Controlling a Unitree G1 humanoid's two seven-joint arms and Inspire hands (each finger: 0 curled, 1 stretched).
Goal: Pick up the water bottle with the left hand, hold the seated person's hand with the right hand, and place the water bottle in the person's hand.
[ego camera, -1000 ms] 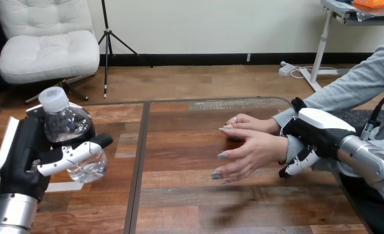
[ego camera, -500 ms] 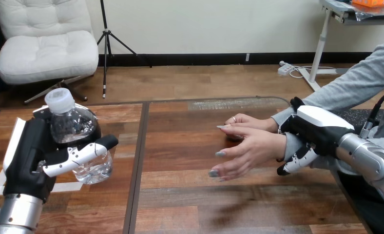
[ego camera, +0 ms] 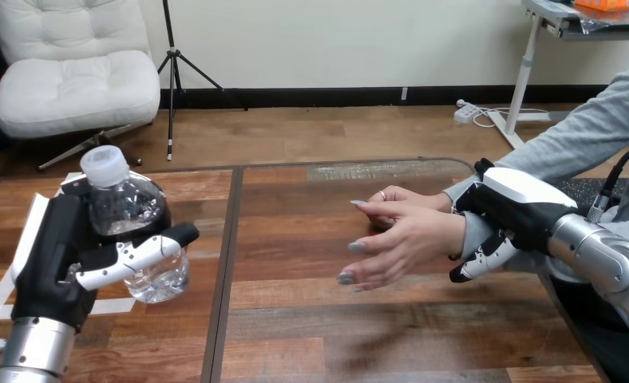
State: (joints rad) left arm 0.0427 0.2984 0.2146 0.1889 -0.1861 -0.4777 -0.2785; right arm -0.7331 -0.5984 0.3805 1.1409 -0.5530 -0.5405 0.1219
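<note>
Looking down from my head view, I take the dark seam down the wooden table as my mark.

Left of the seam, my left hand is raised above the tabletop with the water bottle in it. My fingers are curled round the clear bottle, one lying across its front with the tip pointing toward the seam. The bottle is clear of the table and nearly upright, with its white cap on top, leaning a little away from the seam.

Right of the seam, the person's hand is held open above the wood, its fingers loosely spread and pointing toward the seam. The person's other hand sits just behind it.

My right hand is at the wrist, on the side away from the seam. Its white back lies over the grey sleeve, and its fingers curl underneath, closed round the person's wrist.

The water bottle and the open hand are well apart, with the seam between them.
</note>
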